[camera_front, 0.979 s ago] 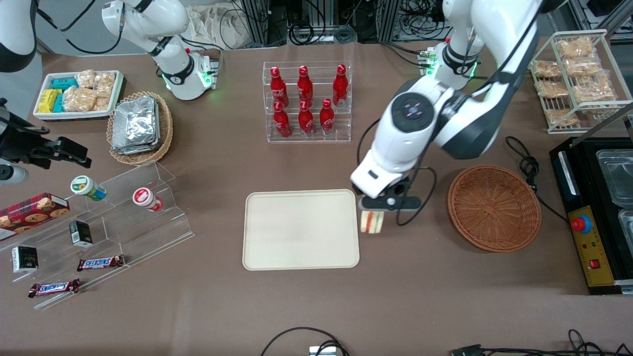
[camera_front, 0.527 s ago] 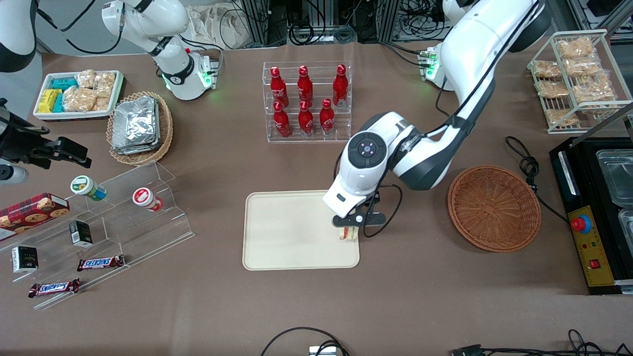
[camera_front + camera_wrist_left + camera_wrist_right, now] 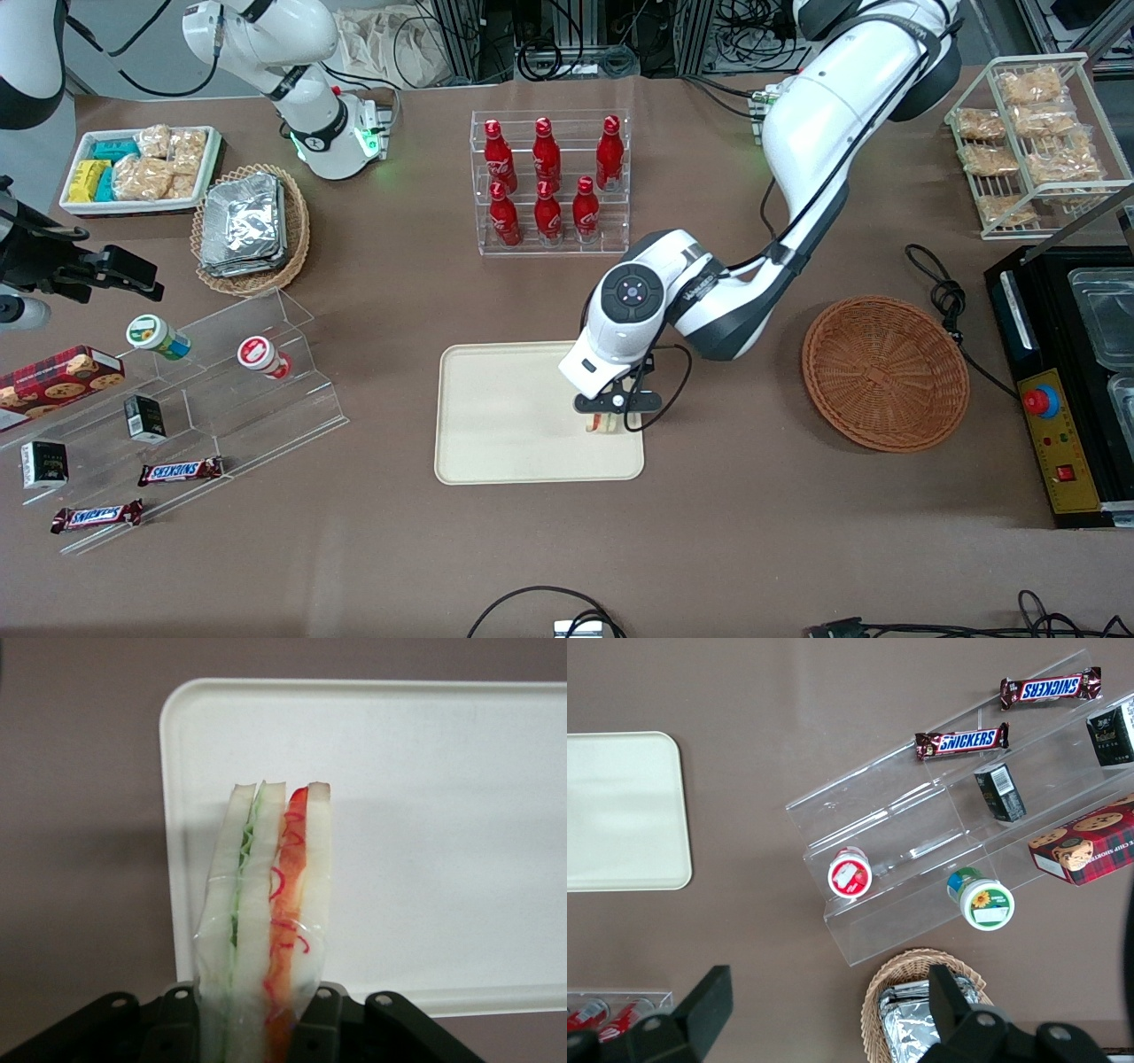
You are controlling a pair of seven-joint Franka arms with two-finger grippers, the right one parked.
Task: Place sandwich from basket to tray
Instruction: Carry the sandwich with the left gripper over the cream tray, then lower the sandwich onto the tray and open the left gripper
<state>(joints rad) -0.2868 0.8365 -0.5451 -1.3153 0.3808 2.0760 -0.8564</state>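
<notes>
- The sandwich is clamped upright in the end effector, bread slices standing on edge with the green and red filling between them (the clear wrap shows near the grip).
- It hangs over the tray, near the tray edge that faces the basket and toward the tray's front-camera side; in the wrist view the tray surface spreads beneath it. Whether its lower edge already touches the tray I cannot tell.
- The end effector is closed on the sandwich from both flat sides, its dark body above the tray.
- The basket sits empty on the tabletop toward the working arm's end, well apart from the tray.
- Progress, as I judge it: the pick-up and the carry are done, since the sandwich is out of the basket and over the tray. What remains is to lower it, let go, and lift away.
- The tray itself lies near the middle of the tabletop, closer to the front edge than the rack of red bottles.
</notes>
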